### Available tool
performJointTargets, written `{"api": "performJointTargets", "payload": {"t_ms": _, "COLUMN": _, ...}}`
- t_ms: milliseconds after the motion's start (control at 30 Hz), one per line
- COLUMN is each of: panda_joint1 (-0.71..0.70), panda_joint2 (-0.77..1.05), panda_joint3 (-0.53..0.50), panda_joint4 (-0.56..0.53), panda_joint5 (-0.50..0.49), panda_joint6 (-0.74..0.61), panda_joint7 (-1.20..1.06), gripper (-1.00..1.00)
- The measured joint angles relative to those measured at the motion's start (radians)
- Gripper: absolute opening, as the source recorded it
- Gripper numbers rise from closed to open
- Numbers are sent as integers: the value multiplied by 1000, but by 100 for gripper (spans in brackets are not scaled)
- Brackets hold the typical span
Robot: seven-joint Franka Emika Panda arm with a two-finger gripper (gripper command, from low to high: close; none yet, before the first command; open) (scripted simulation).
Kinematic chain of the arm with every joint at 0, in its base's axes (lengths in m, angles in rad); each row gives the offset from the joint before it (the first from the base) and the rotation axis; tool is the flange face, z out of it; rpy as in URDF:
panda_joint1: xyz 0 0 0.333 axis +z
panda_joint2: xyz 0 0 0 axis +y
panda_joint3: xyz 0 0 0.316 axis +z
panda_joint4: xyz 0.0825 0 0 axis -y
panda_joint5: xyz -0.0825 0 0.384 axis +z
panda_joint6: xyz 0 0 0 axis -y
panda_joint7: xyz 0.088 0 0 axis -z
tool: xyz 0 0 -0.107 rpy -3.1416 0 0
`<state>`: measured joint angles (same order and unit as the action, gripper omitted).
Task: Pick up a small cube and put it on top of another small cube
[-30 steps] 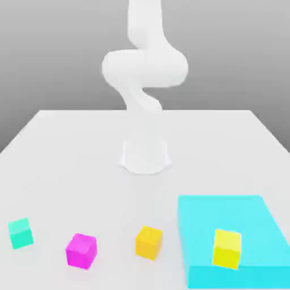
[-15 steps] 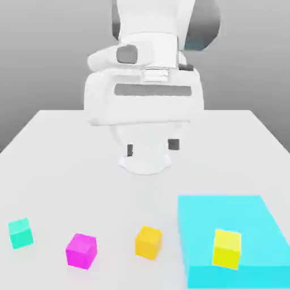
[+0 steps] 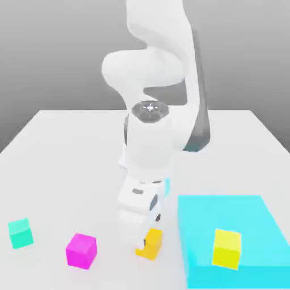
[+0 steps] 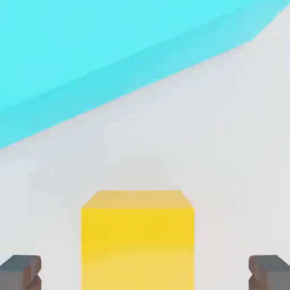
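Four cubes form a loose row across the near part of the tabletop [image 3: 68,164]. At the exterior view's left end is the leftmost cube [image 3: 21,233]; the second cube [image 3: 81,251] lies to its right and slightly nearer the camera. Farther right comes the third cube [image 3: 152,244] — between the second cube and the flat block [image 3: 226,212], apart from both. The block lies at the exterior view's right, with the fourth cube [image 3: 226,249] on it, at its near edge. Behind the row stands the robot arm [image 3: 148,141] — its gripper [image 3: 151,230] at the third cube.
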<state>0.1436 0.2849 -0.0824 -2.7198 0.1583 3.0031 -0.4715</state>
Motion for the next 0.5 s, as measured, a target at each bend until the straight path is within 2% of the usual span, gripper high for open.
{"api": "performJointTargets", "payload": {"t_ms": 33, "panda_joint1": -13, "panda_joint2": 24, "panda_joint3": 15, "panda_joint4": 5, "panda_joint5": 8, "panda_joint6": 20, "panda_joint7": -7, "gripper": -100}}
{"api": "performJointTargets", "payload": {"t_ms": 267, "panda_joint1": -14, "panda_joint2": 25, "panda_joint3": 16, "panda_joint4": 5, "panda_joint5": 7, "panda_joint6": 18, "panda_joint7": -6, "gripper": -100}}
{"api": "performJointTargets", "payload": {"t_ms": 500, "panda_joint1": 21, "panda_joint2": -187, "panda_joint3": -74, "panda_joint4": -28, "panda_joint5": -107, "panda_joint6": -161, "panda_joint7": 103, "gripper": -100}}
